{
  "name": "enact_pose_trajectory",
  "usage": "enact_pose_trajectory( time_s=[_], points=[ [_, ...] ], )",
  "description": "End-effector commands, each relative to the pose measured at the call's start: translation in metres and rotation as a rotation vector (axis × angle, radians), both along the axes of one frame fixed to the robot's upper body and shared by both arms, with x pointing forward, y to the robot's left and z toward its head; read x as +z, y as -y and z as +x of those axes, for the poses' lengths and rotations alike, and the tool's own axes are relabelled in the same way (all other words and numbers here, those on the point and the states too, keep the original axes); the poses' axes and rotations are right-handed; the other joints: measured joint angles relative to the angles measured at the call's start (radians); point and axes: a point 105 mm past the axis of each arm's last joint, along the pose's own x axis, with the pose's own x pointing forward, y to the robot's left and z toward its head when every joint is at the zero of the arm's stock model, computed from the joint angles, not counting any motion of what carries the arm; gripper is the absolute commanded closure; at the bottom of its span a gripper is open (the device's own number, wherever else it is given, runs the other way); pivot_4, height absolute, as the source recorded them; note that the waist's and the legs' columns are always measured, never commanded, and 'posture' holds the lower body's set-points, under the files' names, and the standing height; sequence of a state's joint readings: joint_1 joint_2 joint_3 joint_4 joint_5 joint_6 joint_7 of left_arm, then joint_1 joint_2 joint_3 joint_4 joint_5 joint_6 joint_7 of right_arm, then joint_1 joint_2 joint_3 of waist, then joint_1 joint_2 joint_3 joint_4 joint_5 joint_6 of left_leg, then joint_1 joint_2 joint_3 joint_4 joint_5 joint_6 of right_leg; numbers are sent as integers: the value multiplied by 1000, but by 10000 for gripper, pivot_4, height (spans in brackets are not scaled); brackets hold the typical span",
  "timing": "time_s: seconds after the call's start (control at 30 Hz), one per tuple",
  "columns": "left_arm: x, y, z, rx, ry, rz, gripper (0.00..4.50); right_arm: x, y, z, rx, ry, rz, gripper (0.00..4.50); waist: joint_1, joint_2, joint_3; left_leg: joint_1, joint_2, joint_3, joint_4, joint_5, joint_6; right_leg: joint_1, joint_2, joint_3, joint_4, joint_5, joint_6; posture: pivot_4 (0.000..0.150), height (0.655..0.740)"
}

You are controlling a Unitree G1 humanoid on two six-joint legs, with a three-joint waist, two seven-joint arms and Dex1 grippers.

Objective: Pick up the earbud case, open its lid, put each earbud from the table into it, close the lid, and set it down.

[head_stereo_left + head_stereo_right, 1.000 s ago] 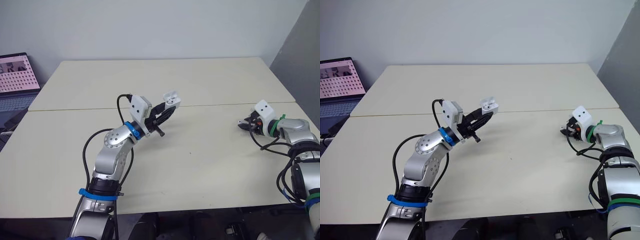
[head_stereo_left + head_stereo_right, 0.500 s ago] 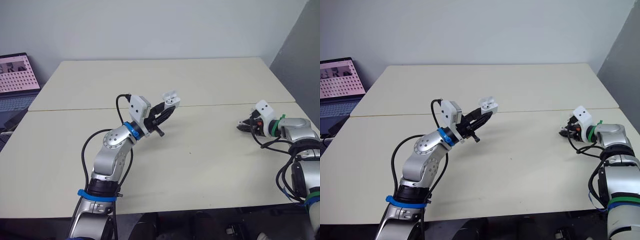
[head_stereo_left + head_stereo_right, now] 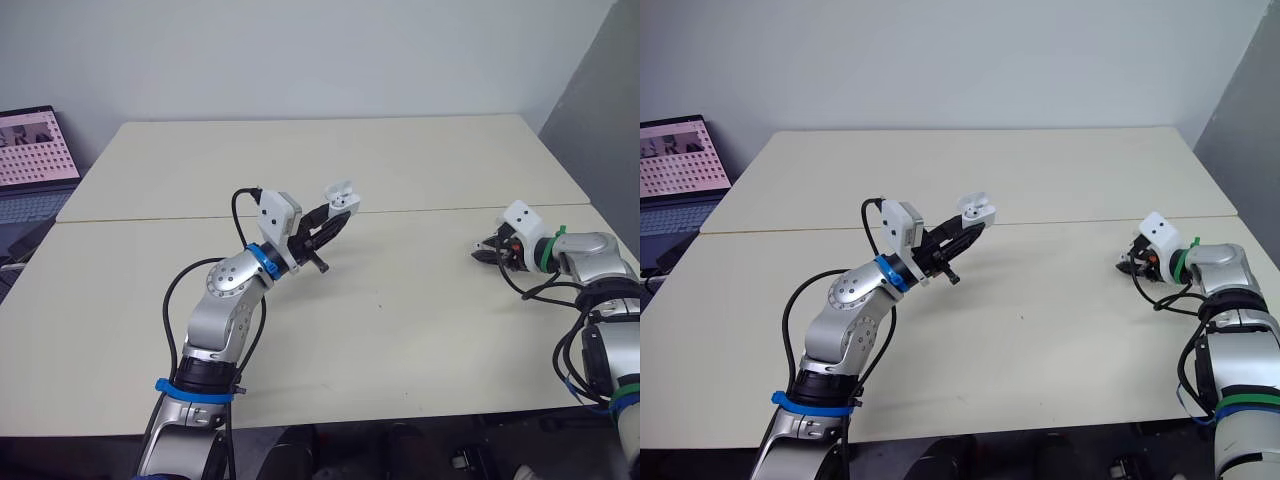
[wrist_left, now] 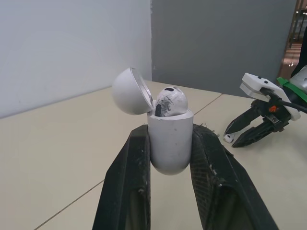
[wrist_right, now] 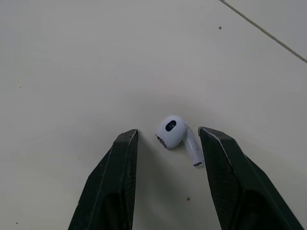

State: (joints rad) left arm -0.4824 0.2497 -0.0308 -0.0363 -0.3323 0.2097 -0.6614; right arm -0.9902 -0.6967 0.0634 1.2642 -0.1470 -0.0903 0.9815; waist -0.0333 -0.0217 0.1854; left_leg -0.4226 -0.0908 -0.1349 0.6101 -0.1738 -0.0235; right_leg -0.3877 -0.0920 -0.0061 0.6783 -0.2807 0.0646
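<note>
Earbud [image 5: 171, 129] lies on table [image 5: 72, 57] inside the parted right gripper [image 5: 169, 134].

Counted: one white rounded plastic earbud case [image 4: 169, 139]; two small white plastic earbuds, one earbud [image 4: 169, 101] seated inside, one earbud [image 5: 176, 134] lying loose; one open dark laptop [image 3: 35, 150].

The earbud case [image 4: 169, 143], one earbud [image 4: 168, 101] inside, sits in the left gripper [image 3: 330, 216] above the table [image 3: 400, 330]. The second earbud [image 5: 176, 134] lies on it far right, between the right gripper [image 3: 480, 252] fingers.

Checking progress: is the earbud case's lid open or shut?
Open: the lid is tipped back from the earbud case, with one earbud seated inside.
</note>
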Motion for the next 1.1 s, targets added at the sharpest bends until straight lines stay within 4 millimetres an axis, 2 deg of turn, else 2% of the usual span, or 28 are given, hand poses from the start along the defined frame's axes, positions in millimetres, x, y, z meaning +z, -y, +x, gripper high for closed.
enact_pose_trajectory(
  time_s=[0.03, 0.37, 0.47, 0.57, 0.6, 0.87, 1.03, 1.1],
  points=[
    [14, -2, -2, 3, 57, -22, 37561, 0, -3, 2, 13, -2, -26, 24526, 0, 0, 0, 0, 0, 0, 0, 0, 0, 0, 0, 0, 0, 0, 0, 1500, 7400],
    [11, -5, -3, 9, 48, -21, 37561, -7, 2, -3, -15, -73, -13, 24526, 0, 0, 0, 2, 0, 0, 0, 0, 0, 2, 0, 1, 0, 0, 0, 1500, 7400],
    [11, -5, -3, 10, 47, -22, 37561, -5, 2, -2, -24, -68, -1, 30090, 1, 0, 0, 2, 0, 0, 0, 0, 0, 2, 0, 0, 0, 0, 0, 1500, 7400],
    [11, -4, -4, 9, 47, -23, 37561, -4, 1, -1, -28, -64, 10, 40395, 1, 0, 0, 3, 0, 0, 0, 0, 0, 2, 0, 1, 0, 0, 0, 1500, 7400],
    [11, -4, -4, 8, 47, -23, 37561, -3, 1, -1, -30, -62, 12, 41037, 1, 0, 0, 3, 0, 0, 0, 0, 0, 3, 0, 0, 0, 0, 0, 1500, 7400],
    [10, -1, -4, 1, 43, -25, 37561, 1, 2, 0, -30, -41, 29, 41036, 1, 0, 0, 3, 0, 0, 0, 0, 0, 3, 0, 1, 0, 0, 0, 1500, 7400],
    [9, -3, -4, 8, 44, -25, 37561, 23, 0, 4, -21, 22, 69, 41036, 1, 0, 0, 3, 0, 0, 0, 0, 0, 2, 0, 1, 0, 0, 0, 1500, 7400],
    [7, -4, -5, 13, 40, -26, 37561, 27, -1, -4, 17, 11, 78, 41036, 2, 0, 0, 3, 0, 0, 0, 0, 0, 2, 0, 2, 0, 0, 0, 1500, 7400]
  ],
)
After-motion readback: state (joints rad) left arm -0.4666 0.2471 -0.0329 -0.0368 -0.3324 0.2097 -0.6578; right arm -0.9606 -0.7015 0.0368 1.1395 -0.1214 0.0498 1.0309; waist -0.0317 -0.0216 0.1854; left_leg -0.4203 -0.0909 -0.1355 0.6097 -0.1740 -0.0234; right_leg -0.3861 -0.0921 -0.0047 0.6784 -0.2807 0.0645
